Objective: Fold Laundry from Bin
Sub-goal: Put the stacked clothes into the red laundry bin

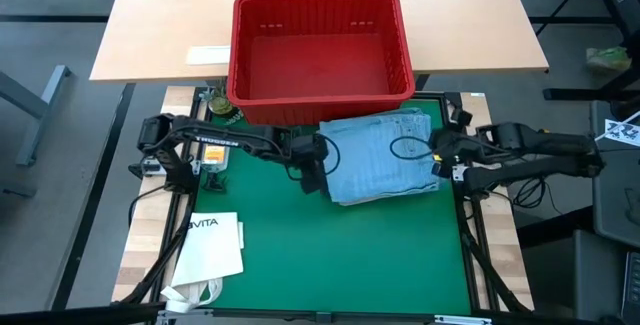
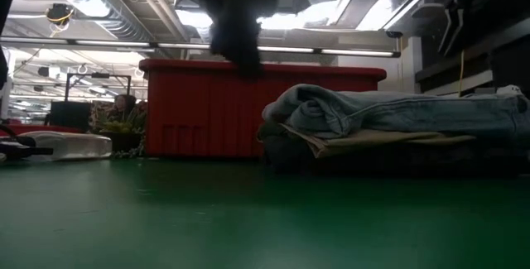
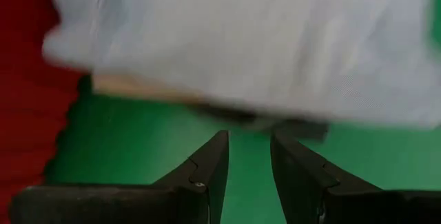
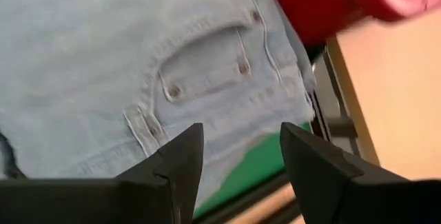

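I read the scene from largest item to smallest.

1. The green mat [image 1: 330,255] carries the work area. A light wooden tabletop [image 1: 160,25] sits beyond its far edge.
2. The bin [image 1: 320,50], a red slotted crate, straddles the mat's far edge and the wooden tabletop, roughly centred. From above I see only its bare red floor.
3. The laundry [image 1: 385,160] is one folded stack on the mat, just in front of the bin and toward the mat's right edge. The light blue denim jeans [image 4: 138,58] form the top layer, front pocket facing up. In the low view a khaki-tan garment [image 2: 373,143] lies under the denim, and a dark layer [image 2: 397,160] sits beneath that on the mat.
4. A white paper bag [image 1: 212,245] printed "VITA" lies flat near the mat's front-left corner.
5. The left gripper [image 3: 248,148] is at the stack's left edge, above the mat. Its fingers stand narrowly apart with only green mat between them; they grip nothing.
6. The right gripper [image 4: 241,148] is at the stack's right edge, over the jeans. Its fingers stand wide apart and hold nothing.
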`<state>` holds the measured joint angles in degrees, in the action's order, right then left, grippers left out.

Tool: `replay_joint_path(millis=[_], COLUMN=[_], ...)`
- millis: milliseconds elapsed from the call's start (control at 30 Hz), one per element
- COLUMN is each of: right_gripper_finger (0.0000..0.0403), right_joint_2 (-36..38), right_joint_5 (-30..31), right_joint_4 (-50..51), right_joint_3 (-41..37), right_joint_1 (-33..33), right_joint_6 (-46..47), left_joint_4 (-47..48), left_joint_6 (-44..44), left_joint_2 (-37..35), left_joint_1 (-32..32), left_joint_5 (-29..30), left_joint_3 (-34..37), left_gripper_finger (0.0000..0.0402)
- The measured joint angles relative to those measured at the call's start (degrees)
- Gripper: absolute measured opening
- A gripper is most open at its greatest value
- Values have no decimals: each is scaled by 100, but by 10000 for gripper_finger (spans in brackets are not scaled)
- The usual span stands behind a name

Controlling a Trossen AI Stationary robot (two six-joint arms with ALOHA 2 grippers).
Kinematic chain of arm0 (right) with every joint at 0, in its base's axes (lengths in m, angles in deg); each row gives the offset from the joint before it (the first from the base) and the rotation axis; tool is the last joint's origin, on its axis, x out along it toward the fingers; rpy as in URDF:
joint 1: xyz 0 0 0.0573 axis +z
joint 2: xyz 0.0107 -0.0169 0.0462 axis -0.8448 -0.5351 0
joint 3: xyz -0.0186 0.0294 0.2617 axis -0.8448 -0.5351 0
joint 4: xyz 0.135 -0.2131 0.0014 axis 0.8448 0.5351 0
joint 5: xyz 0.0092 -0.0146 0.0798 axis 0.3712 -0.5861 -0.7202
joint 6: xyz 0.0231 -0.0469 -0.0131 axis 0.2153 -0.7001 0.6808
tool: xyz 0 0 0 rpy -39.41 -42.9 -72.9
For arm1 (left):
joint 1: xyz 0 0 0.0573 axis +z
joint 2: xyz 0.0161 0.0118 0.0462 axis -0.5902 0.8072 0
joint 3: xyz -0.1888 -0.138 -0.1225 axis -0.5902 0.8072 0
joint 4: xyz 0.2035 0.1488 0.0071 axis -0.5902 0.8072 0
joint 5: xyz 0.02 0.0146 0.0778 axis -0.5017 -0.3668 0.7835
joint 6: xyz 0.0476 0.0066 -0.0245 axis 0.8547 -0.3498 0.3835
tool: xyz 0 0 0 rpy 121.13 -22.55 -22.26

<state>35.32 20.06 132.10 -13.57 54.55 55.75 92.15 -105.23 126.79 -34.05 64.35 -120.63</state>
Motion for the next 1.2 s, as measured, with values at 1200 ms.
replay_joint_path(millis=[1200], right_gripper_finger=[193], right_joint_2=[0], right_joint_5=[-229], right_joint_4=[725], right_joint_3=[0], right_joint_1=[-2357], right_joint_6=[-331], left_joint_4=[-2496], left_joint_6=[-2411], left_joint_2=[349], left_joint_1=[338], left_joint_5=[-1064], left_joint_3=[1786], left_gripper_finger=[105])
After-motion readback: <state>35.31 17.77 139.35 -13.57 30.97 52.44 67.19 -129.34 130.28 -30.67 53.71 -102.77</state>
